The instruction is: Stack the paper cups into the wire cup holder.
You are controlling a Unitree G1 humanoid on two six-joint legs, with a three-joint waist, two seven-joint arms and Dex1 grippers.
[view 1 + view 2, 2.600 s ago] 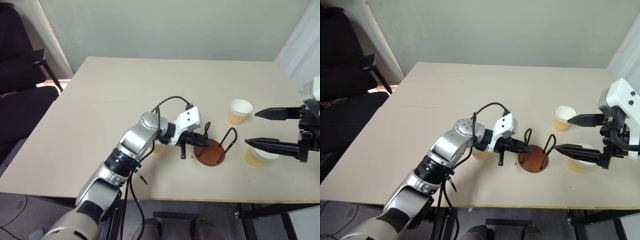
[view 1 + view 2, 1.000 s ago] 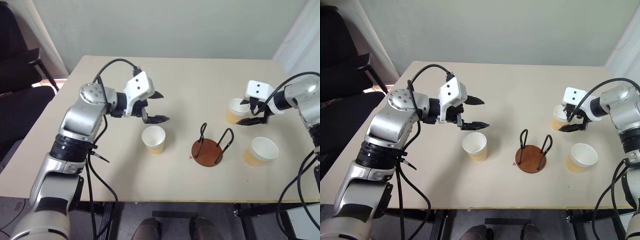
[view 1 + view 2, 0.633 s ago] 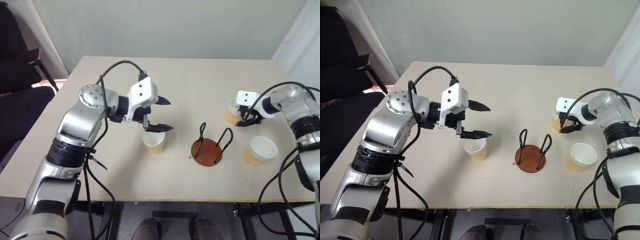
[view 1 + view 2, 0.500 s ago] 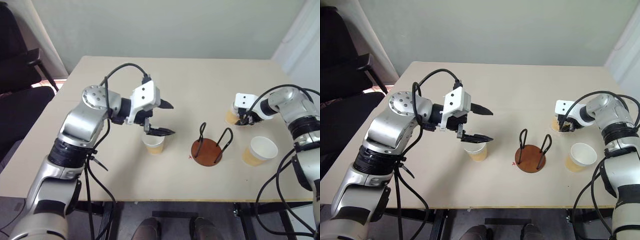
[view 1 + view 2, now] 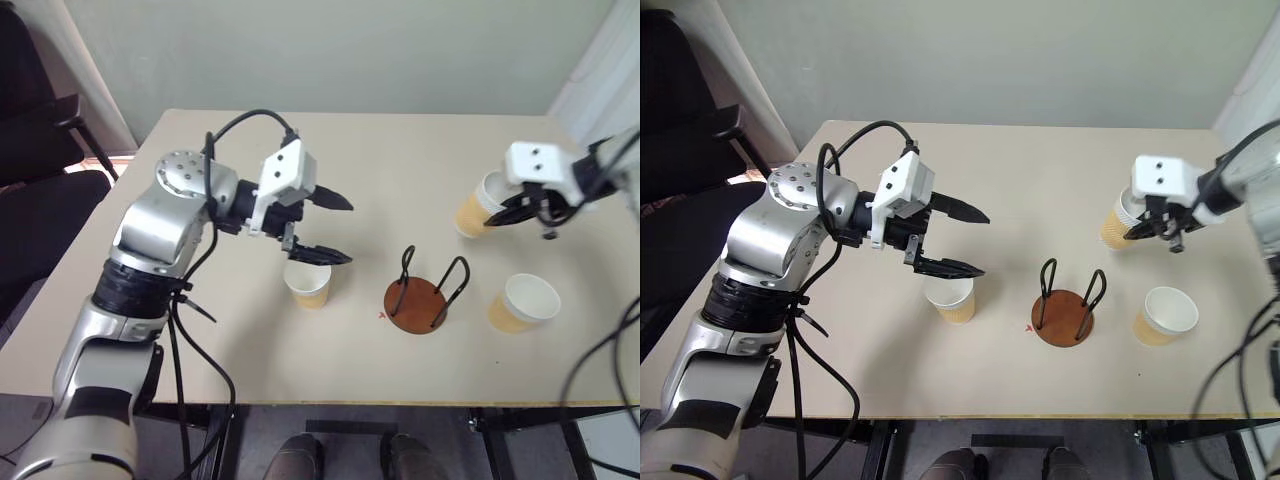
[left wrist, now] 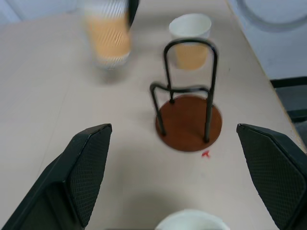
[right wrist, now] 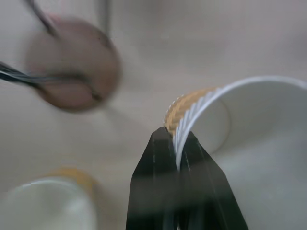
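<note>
My right gripper is shut on the rim of a paper cup, which hangs tilted above the table's right side. In the right wrist view its fingers pinch the cup's white rim. A second cup stands on the table to the right of the wire cup holder, whose brown disc holds nothing. A third cup stands left of the holder. My left gripper hovers open just above that cup, pointing toward the holder.
A black chair stands off the table's left corner. A small red mark lies on the table beside the holder. The table's front edge runs close below the holder and cups.
My right gripper closed on the far right cup's rim and lifted it off the table. My left gripper stayed open over the left cup and barely moved.
</note>
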